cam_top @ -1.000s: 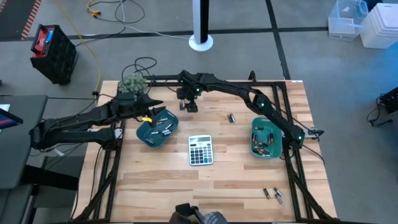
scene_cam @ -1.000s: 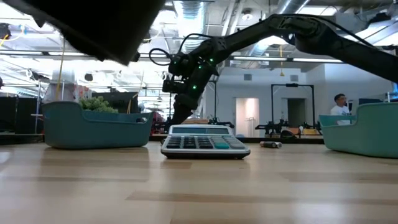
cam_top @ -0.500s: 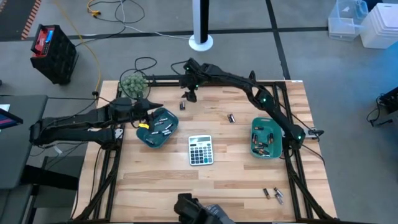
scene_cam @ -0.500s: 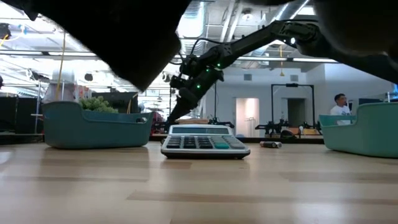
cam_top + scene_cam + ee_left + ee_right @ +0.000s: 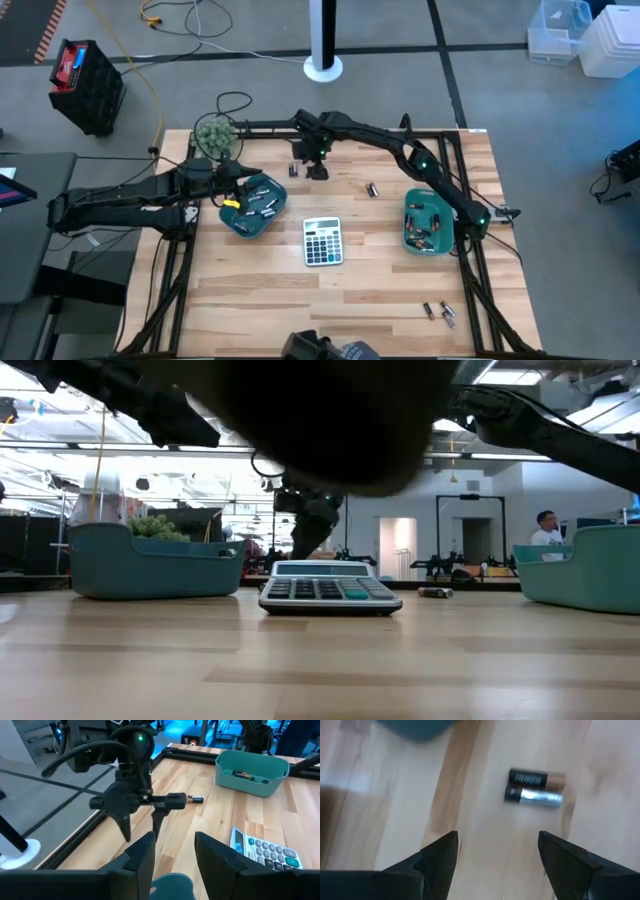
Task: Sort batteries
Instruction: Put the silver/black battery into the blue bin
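Two batteries (image 5: 535,787) lie side by side on the wooden table: one black and copper, one black and silver. My right gripper (image 5: 495,862) hangs open above the bare table beside them, pointing steeply down. In the high view this pair (image 5: 293,170) sits just left of that gripper (image 5: 316,170), near the far edge. My left gripper (image 5: 243,181) hovers open over the left teal tray (image 5: 232,216); nothing lies between its fingers (image 5: 142,860). Another pair of batteries lies right of the right gripper. A few more batteries (image 5: 436,312) rest near the front right corner.
A grey calculator (image 5: 322,241) sits mid-table between the left tray and the right teal tray (image 5: 406,232); both trays hold several batteries. A small green plant (image 5: 214,132) stands at the far left corner. A dark blurred shape (image 5: 330,420) blocks the upper part of the low view.
My right gripper swung toward the table's far edge, then came back toward the near side and a little to the right. It tipped more steeply downward and stayed open. The batteries have not moved.
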